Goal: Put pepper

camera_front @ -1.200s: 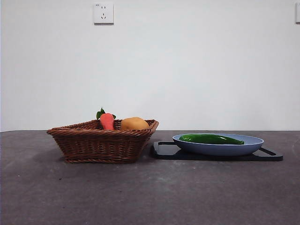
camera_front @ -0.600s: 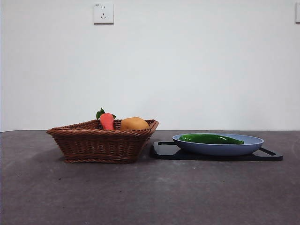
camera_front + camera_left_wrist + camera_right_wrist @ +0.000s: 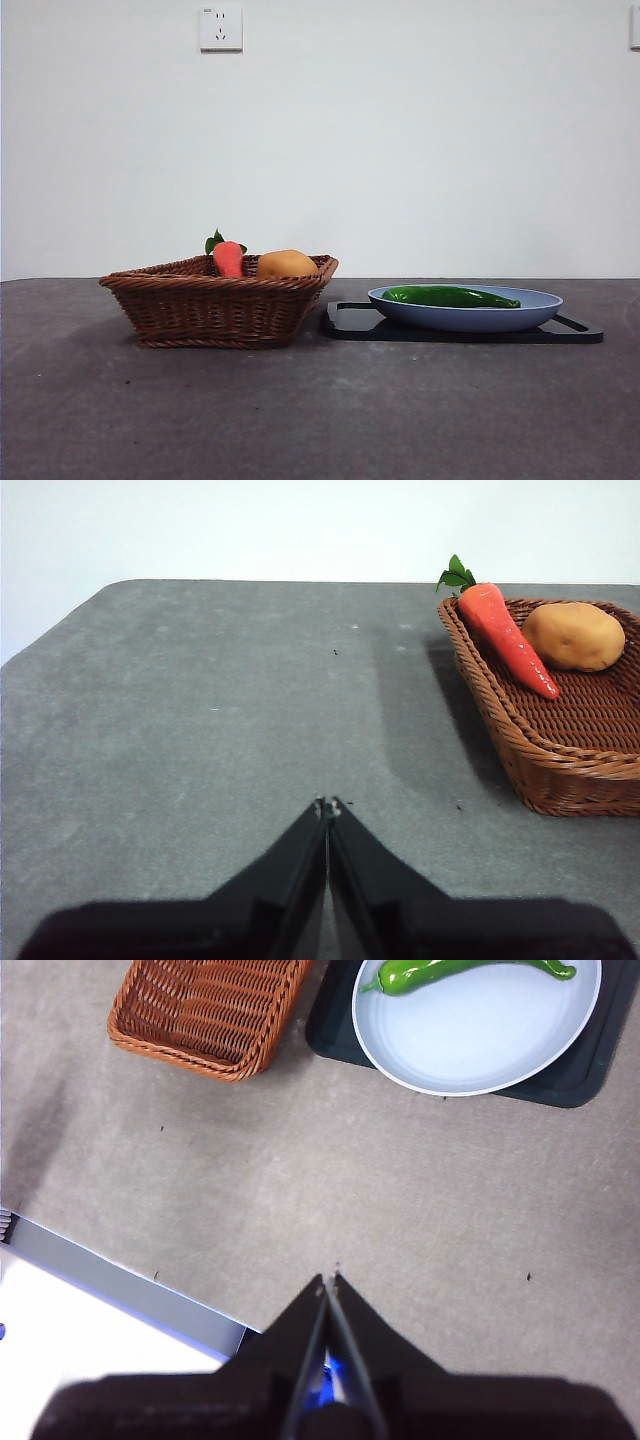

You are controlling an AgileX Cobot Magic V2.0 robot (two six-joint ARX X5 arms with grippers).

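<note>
Both pincers, left gripper (image 3: 327, 805) and right gripper (image 3: 329, 1278), closed, empty, well clear | pepper (image 3: 450, 296) lying on blue plate (image 3: 545, 304) | basket (image 3: 215, 310) beside | pepper untouched, or possibly already placed.

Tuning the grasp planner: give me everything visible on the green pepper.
The pepper is long, slender, glossy dark green, tapering to a point, with a curved stem at the thicker end. It lies flat on its side in the pale blue plate, across the plate's middle. Only the plate touches it; neither gripper is close.
</note>
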